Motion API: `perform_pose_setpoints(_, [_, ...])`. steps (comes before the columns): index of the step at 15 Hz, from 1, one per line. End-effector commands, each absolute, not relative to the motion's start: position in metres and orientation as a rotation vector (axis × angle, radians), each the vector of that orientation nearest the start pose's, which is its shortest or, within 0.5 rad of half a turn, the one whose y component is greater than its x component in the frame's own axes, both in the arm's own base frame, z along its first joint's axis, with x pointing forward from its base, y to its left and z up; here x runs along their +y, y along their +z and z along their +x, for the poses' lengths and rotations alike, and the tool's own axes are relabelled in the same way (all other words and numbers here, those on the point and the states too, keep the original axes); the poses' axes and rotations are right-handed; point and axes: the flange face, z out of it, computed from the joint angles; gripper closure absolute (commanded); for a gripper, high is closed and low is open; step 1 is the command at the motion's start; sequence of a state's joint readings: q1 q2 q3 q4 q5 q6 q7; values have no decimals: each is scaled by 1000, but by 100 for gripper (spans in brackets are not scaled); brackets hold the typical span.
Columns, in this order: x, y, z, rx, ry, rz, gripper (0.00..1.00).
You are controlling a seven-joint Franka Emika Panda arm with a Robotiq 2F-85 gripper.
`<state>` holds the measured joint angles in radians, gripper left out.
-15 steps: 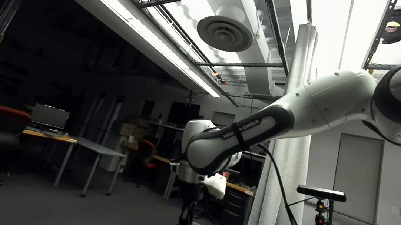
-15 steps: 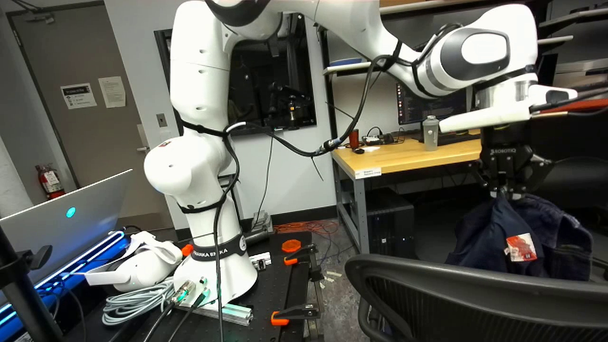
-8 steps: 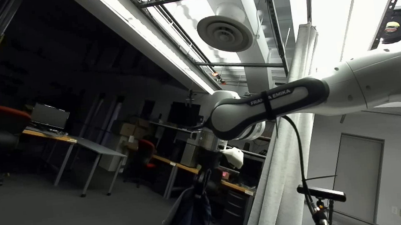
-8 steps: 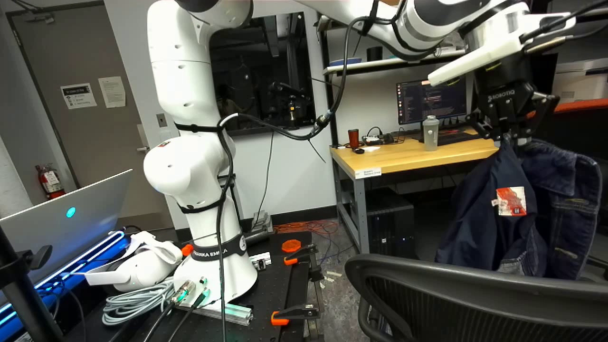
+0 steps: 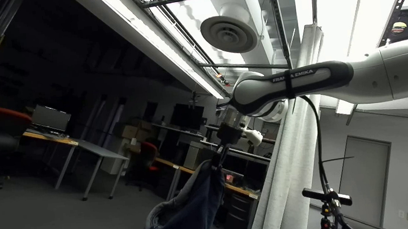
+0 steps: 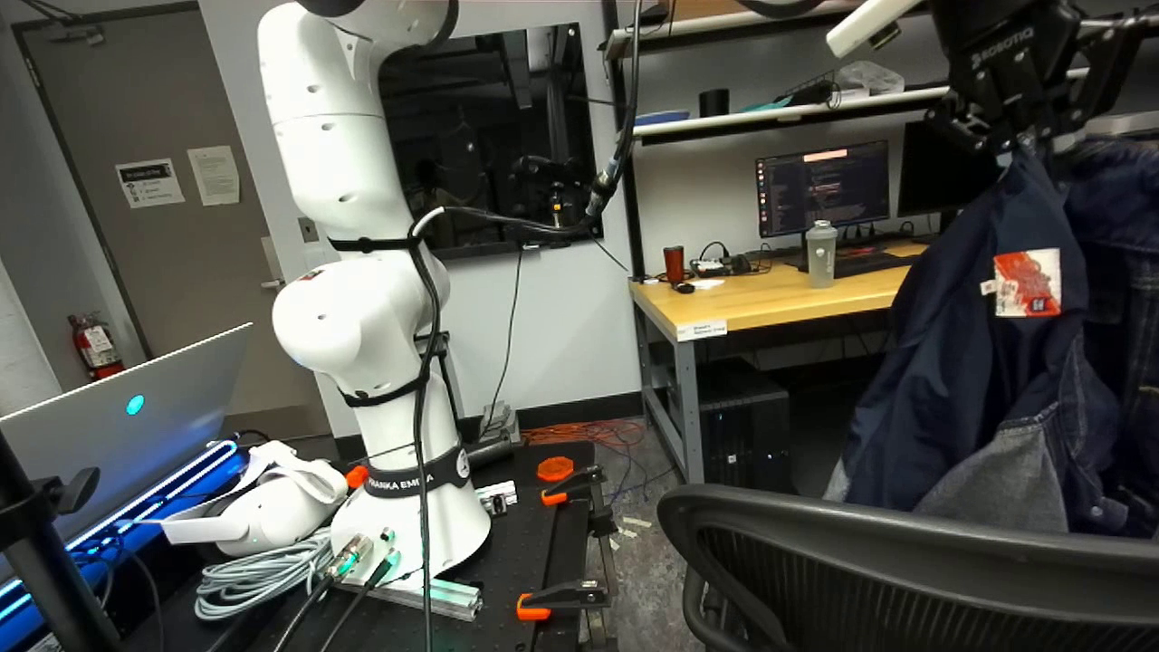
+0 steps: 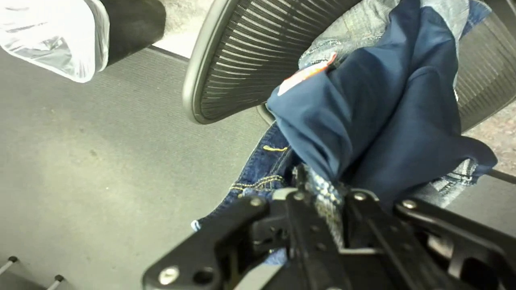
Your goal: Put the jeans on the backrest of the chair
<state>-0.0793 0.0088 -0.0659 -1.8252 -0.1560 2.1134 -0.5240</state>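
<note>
My gripper is shut on the upper edge of the jeans. The dark blue jeans hang down from the jaws, with a red and white label showing. In an exterior view they hang behind the top rim of the chair backrest, which hides their lower end. In the wrist view the gripper pinches a denim fold, and the jeans cover the middle of the mesh backrest. I cannot tell whether they touch it. An exterior view also shows the gripper above the jeans.
A wooden desk with a shaker bottle and monitor stands behind. A lined bin stands on the floor near the chair. The robot's black table holds clamps, a headset and a laptop.
My gripper has risen with the jeans and moved sideways, to the right in both exterior views over the last half second. More of the jeans shows above the backrest. The chair has not moved.
</note>
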Motion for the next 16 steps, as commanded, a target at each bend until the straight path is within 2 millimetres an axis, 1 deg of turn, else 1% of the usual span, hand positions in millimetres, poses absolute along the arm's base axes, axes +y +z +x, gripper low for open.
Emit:
perform_pose_setpoints(1, [-121,622,575,-696,-513,-3242,97])
perform_pose_setpoints(5, [-143,677,557,-646,-620,-3240,97])
perform_pose_setpoints(8, [-156,720,536,-601,-711,-3242,97])
perform_pose_setpoints(10, [-167,742,525,-554,-762,-3243,97])
perform_pose_setpoints(12, [-183,757,518,-501,-791,-3245,97])
perform_pose_setpoints(13, [-190,761,516,-474,-802,-3245,97])
perform_pose_setpoints(16, [-222,763,512,-376,-806,-3255,97])
